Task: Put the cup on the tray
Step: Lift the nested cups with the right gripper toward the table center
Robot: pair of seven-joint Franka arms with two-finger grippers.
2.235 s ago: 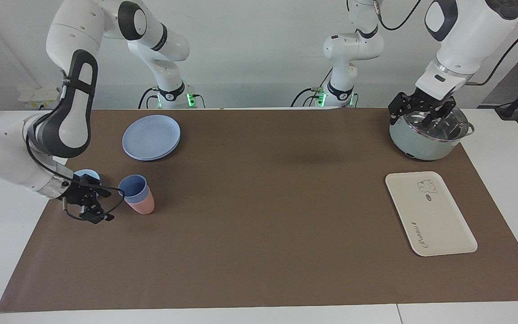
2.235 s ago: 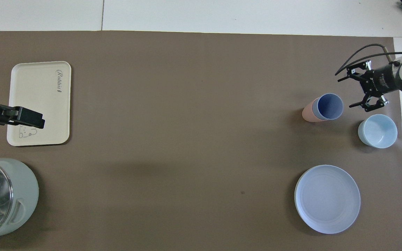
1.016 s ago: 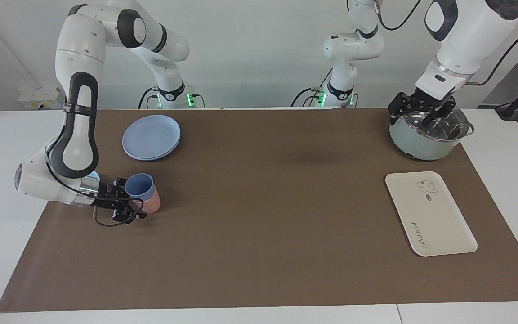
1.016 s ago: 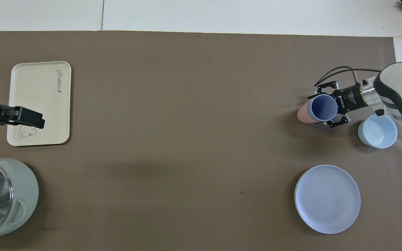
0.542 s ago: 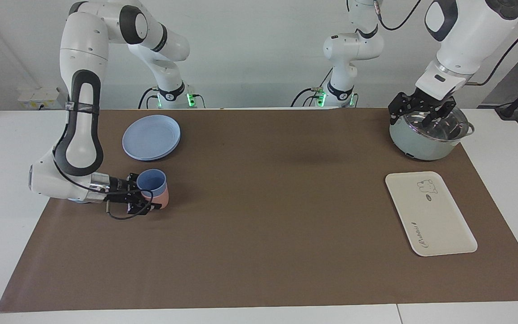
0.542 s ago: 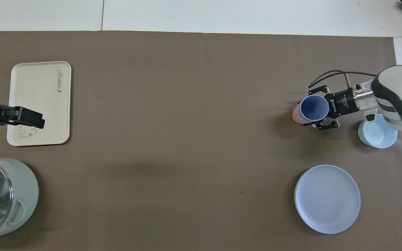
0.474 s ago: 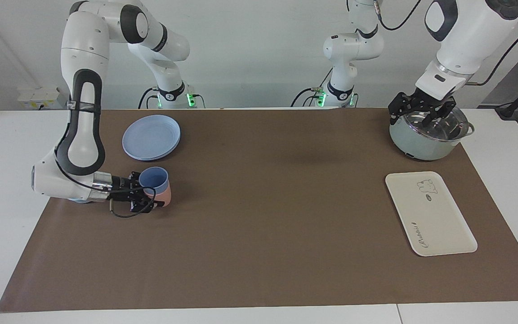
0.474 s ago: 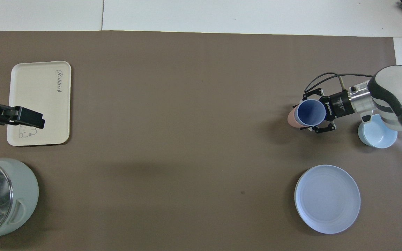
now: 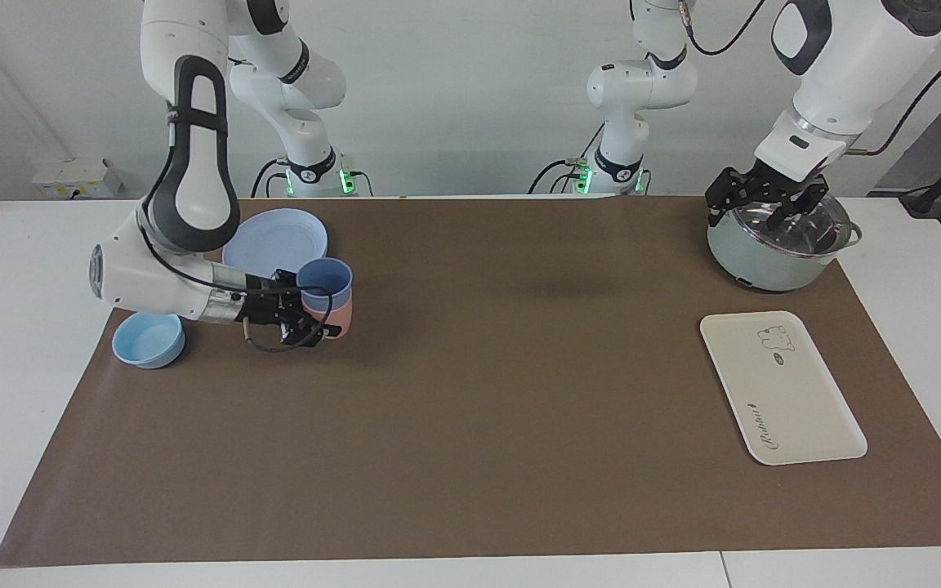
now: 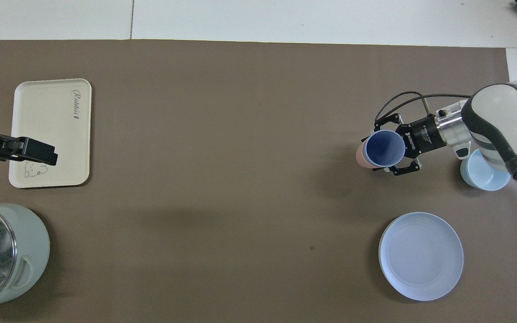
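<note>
The periwinkle-blue cup (image 9: 324, 282) is nested in a salmon-pink tumbler (image 9: 340, 315). My right gripper (image 9: 314, 318) is shut on this stack from the side and holds it low over the brown mat, next to the blue plate. In the overhead view the cup (image 10: 384, 149) hides most of the pink tumbler (image 10: 358, 157). The cream tray (image 9: 781, 388) lies flat and bare at the left arm's end of the table (image 10: 47, 130). My left gripper (image 9: 766, 208) waits open over the tray in the overhead view (image 10: 29, 151).
A pale green pot with a glass lid (image 9: 773, 253) stands nearer to the robots than the tray. A round blue plate (image 9: 274, 245) and a low light-blue bowl (image 9: 149, 340) sit at the right arm's end. The brown mat (image 9: 479, 392) covers the table.
My right gripper closed around the stacked cups and carried them toward the table's middle, uncovering the bowl in the facing view. The left arm has not moved.
</note>
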